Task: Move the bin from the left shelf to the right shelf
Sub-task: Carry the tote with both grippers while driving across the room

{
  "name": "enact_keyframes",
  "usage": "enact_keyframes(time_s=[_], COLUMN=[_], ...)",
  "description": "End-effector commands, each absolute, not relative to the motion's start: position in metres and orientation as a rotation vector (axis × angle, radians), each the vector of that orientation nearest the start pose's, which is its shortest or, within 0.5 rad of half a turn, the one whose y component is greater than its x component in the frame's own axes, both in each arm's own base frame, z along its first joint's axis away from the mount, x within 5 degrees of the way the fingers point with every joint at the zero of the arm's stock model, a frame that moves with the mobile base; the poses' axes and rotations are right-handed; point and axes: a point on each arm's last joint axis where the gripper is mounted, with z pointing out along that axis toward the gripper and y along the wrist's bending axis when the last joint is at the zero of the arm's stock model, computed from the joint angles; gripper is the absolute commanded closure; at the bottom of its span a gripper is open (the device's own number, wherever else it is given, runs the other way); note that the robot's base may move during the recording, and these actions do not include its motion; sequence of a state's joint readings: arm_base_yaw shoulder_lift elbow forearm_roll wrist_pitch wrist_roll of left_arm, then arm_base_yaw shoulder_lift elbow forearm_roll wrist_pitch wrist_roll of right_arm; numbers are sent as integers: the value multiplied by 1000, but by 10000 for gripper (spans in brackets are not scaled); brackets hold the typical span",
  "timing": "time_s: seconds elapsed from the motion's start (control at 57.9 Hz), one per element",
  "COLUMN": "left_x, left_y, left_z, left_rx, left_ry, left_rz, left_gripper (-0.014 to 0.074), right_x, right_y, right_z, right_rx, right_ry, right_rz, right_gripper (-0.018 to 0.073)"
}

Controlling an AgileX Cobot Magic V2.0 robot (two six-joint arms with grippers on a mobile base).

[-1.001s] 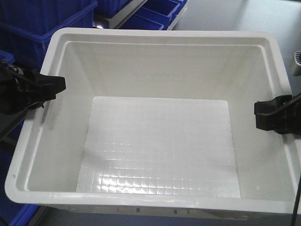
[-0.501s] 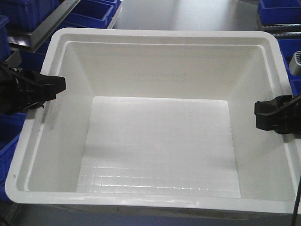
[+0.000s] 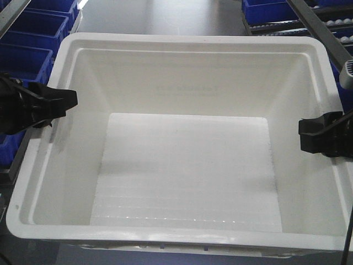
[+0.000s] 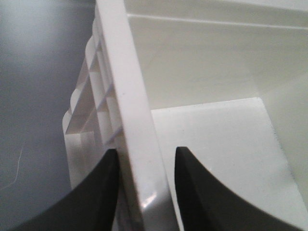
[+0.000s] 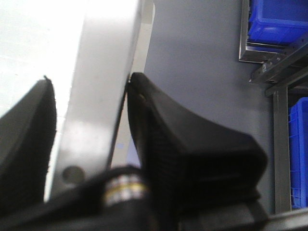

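Observation:
The bin (image 3: 187, 40), a large white rectangular crate with a thick rim, fills the front view and is empty inside. My left gripper (image 3: 69, 102) is shut on its left rim, one finger outside against the ribs and one inside the wall. The left wrist view shows that rim (image 4: 122, 86) running between the left gripper (image 4: 146, 150) fingers. My right gripper (image 3: 304, 132) is shut on the bin's right rim. In the right wrist view the rim (image 5: 103, 72) passes between the right gripper (image 5: 90, 78) pads. The printed front of the bin is mostly hidden.
Blue plastic bins (image 3: 27, 41) sit beyond the bin's far-left corner. A metal shelf rail (image 3: 311, 25) with more blue bins (image 3: 270, 10) stands at the top right. Grey floor (image 3: 165, 14) lies between them. Another shelf frame with a blue bin (image 5: 279, 21) shows beside the right gripper.
The background has slid to the left: the left blue bins have drifted toward the edge and the right shelf has come into view. Both grippers keep their hold on the bin.

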State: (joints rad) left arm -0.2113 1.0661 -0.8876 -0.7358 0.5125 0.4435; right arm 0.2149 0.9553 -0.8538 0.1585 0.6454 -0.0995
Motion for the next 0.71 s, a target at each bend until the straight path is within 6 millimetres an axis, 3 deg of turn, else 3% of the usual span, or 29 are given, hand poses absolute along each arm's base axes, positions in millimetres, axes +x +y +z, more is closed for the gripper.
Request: enact_keyframes(time_s=[0.0,0.69], left_x=[203,203], left_y=[-83,-83], left_z=[372,372], left_rx=[191,191], left_ry=[1986,1986], left_rz=[-726,-726], left_gripper=[600,600], right_x=[188,188], right_y=[52,52], right_z=[369,369], right_rx=[-174,-174], right_ry=[2011,2011], right_rz=[323,323], right_gripper=[564,564])
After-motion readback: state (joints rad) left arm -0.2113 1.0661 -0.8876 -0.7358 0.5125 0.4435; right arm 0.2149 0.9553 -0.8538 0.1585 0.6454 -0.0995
